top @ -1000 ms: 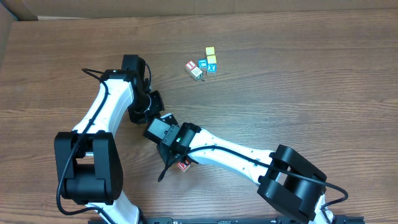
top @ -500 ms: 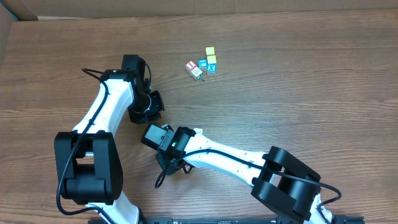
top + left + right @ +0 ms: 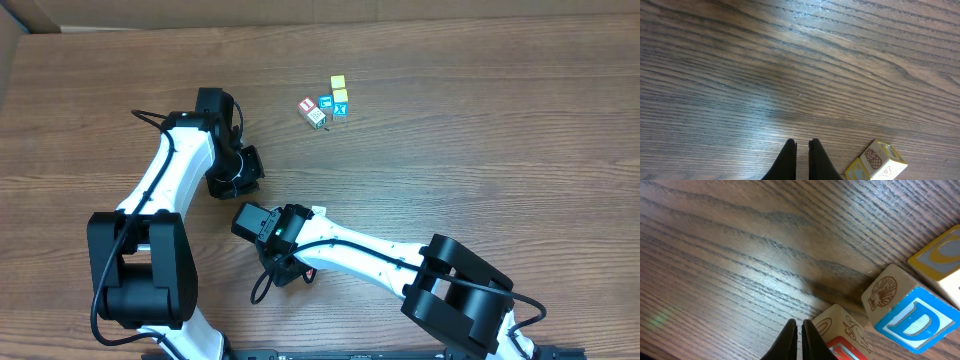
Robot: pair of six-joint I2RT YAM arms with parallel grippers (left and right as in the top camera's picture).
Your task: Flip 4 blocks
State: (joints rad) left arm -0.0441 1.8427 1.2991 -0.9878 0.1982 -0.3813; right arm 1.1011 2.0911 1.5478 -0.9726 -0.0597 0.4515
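Red-faced block [image 3: 840,332] sits just beside the right jaws, to their right in the wrist view, with the blue D block [image 3: 910,320] beyond it. Right jaws and left jaws are clenched, empty.

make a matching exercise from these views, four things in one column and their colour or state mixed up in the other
1 block with D
2 nearest block to the right end effector
3 left end effector
4 top block of the overhead cluster

a yellow
b shut
c blue face
d red face

Pairs: 1-c, 2-d, 3-b, 4-a
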